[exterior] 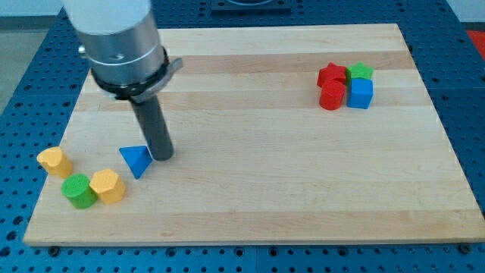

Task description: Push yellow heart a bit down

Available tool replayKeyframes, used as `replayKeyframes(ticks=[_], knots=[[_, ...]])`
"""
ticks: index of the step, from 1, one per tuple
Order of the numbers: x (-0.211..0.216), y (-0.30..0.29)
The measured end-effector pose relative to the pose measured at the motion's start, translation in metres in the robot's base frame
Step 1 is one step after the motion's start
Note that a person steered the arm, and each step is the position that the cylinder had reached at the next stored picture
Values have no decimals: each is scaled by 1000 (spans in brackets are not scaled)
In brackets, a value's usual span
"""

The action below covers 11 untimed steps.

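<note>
The yellow heart (54,161) lies near the board's left edge, at the view's lower left. My tip (162,155) rests on the board well to the right of it, touching or almost touching the right side of a blue triangle (137,160). A green round block (78,190) and a yellow hexagon (107,186) sit just below and right of the heart, side by side.
At the view's upper right stands a cluster: a red star (331,74), a green star (360,72), a red cylinder (331,96) and a blue cube (360,94). The wooden board (250,152) ends just left of the heart.
</note>
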<state>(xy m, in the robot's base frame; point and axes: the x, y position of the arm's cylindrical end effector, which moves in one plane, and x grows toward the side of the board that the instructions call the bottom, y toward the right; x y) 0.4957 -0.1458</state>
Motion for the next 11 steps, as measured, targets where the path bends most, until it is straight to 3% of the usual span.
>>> replayKeyframes(ticks=[3,4,5,6,7,11], knots=[[3,-57],[-9,-36],[-36,-52],[-52,-125],[-54,-158],[-35,-159]])
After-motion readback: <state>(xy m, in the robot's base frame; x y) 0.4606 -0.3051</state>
